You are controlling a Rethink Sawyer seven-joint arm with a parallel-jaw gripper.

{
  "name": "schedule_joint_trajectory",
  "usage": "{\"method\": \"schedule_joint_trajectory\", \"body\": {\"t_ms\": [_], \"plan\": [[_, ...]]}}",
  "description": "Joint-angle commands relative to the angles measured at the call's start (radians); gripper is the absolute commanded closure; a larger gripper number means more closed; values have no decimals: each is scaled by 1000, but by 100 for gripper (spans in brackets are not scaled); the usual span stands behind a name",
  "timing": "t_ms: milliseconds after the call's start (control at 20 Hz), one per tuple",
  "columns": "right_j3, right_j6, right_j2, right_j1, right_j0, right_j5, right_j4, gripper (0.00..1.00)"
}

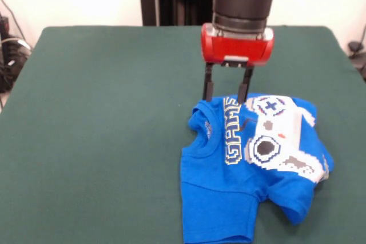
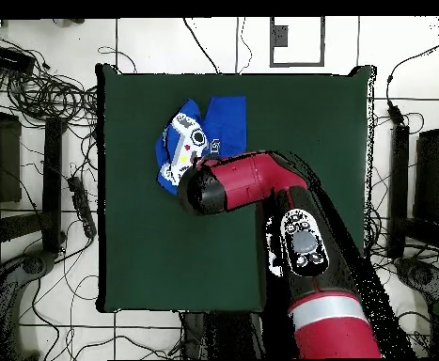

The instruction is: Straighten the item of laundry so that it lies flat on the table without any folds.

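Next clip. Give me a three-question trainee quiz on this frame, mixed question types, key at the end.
1. True or false: the T-shirt lies flat with no folds.
2. The gripper is: A) open, fingertips well above the shirt's far edge; B) shut on a sleeve; C) drawn back off the table.
3. Fill in: the lettering visible on the shirt in the front view reads ____.

Key: 1 false, it is bunched and folded over; 2 A; 3 GAME.

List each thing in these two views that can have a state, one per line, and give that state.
T-shirt: crumpled, folded over itself, print facing up, not flat.
End effector: open, fingers apart, tips well above the shirt's far edge, holding nothing.
Arm: reaching over the table above the shirt.
Table: green cloth, shirt lying near one edge.
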State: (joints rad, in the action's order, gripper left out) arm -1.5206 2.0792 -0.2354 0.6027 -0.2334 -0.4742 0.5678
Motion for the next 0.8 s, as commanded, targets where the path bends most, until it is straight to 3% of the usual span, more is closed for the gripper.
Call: {"method": "schedule_joint_trajectory", "body": {"t_ms": [50, 500, 800], "plan": [[10, 71, 35, -149, 63, 48, 59, 0], [4, -3, 13, -156, 30, -9, 33, 0], [4, 36, 33, -178, 35, 11, 28, 0]]}}
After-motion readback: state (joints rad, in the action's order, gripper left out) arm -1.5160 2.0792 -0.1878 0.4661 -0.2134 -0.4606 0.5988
